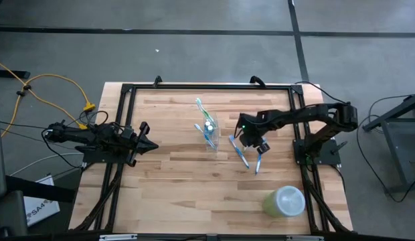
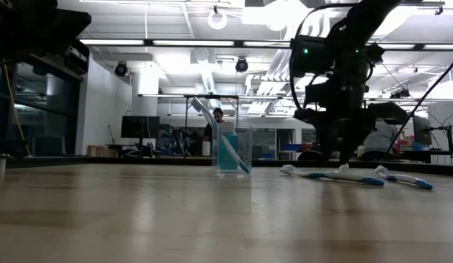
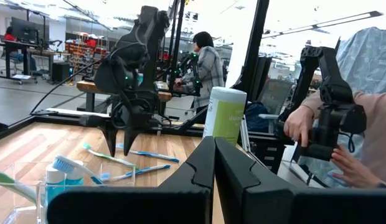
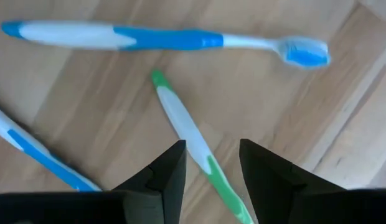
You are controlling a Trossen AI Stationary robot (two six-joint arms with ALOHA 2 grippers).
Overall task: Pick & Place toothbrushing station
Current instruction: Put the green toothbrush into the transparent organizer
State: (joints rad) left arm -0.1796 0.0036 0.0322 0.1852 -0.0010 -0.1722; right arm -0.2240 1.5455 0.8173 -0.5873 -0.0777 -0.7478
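Note:
The clear plastic cup (image 1: 209,137) stands upright mid-table with a green toothbrush (image 1: 200,107) leaning out over its rim and a white-and-blue tube (image 2: 228,152) inside. To its right, three toothbrushes lie flat on the wood: a green-and-white one (image 4: 180,118), a blue-and-white one (image 4: 162,37) and another blue one (image 4: 37,155). My right gripper (image 4: 211,149) hangs open just above them, pointing steeply down, one finger on either side of the green-and-white handle without touching it. My left gripper (image 3: 215,162) is shut and waits at the table's left side (image 1: 148,145).
A pale green round container (image 1: 286,201) stands near the front right corner. A black frame (image 1: 207,87) runs around the table's edges. A person's hands (image 3: 305,127) show beyond the table's front edge, and another person (image 3: 205,59) sits farther off.

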